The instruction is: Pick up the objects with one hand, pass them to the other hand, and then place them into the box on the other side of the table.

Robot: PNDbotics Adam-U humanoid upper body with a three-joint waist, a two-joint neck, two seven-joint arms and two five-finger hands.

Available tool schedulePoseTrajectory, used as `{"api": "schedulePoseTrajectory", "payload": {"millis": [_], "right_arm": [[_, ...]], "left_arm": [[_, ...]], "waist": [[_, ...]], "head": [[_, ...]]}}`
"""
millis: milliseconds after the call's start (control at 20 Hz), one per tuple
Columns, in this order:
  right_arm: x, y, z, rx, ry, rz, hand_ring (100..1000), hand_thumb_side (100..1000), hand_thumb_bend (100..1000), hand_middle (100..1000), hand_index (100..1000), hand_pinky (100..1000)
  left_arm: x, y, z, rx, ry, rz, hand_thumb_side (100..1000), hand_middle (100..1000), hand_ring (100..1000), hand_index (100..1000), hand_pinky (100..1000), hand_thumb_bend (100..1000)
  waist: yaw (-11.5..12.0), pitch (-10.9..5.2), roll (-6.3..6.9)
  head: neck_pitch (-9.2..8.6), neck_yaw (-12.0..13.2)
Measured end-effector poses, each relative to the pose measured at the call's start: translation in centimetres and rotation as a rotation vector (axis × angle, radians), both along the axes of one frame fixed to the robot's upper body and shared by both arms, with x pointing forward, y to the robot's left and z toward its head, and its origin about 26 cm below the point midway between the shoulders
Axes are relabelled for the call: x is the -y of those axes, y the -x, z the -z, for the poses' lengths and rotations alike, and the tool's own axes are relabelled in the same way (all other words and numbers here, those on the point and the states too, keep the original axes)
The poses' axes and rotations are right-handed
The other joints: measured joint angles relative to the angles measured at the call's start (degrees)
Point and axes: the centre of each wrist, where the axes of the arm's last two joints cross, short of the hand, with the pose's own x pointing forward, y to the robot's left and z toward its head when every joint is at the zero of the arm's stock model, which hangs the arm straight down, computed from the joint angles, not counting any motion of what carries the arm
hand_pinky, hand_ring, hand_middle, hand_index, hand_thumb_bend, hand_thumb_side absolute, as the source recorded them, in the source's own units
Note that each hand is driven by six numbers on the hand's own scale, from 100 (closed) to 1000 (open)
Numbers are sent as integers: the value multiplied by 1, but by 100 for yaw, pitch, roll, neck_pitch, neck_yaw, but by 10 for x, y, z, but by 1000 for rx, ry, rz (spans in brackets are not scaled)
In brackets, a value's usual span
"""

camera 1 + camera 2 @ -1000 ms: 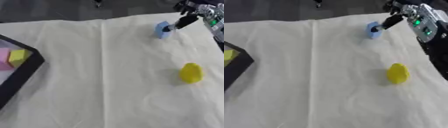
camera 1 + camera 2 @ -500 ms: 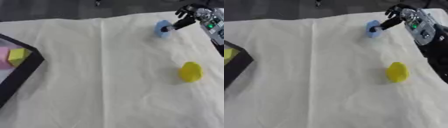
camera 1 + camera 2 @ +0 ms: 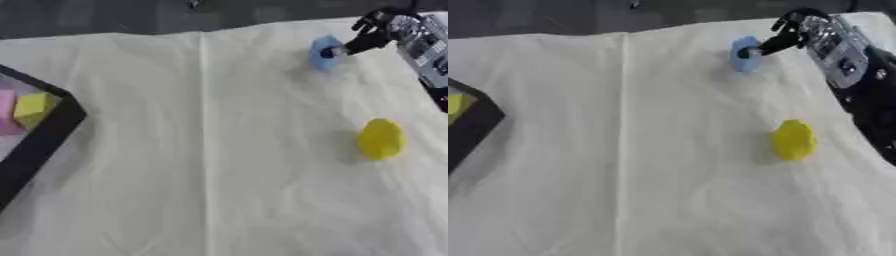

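Tilted since earlier, soft blue block [image 3: 325, 52], right hand [image 3: 791, 33] touching it, creased white cloth [image 3: 219, 150]

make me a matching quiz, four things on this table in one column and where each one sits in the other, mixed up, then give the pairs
Things:
1. blue block
2. yellow block
3. black box
4. right robot hand

Places:
A. left edge of the table
B. far right, fingertips on the blue block
C. alone on the cloth, right side, nearer the camera
D. far side of the cloth, right of the centre crease

Pairs: 1-D, 2-C, 3-A, 4-B
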Motion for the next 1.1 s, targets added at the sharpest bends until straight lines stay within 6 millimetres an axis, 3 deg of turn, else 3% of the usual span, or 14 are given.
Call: {"api": "schedulePoseTrajectory", "payload": {"millis": [1100], "right_arm": [[-8, -4, 7, -2, -38, 6, 775, 449, 748, 760, 836, 771]], "left_arm": [[-1, 0, 3, -11, -1, 0, 421, 586, 651, 699, 725, 124]], "waist": [[17, 1, -22]], "head": [[3, -12]]}}
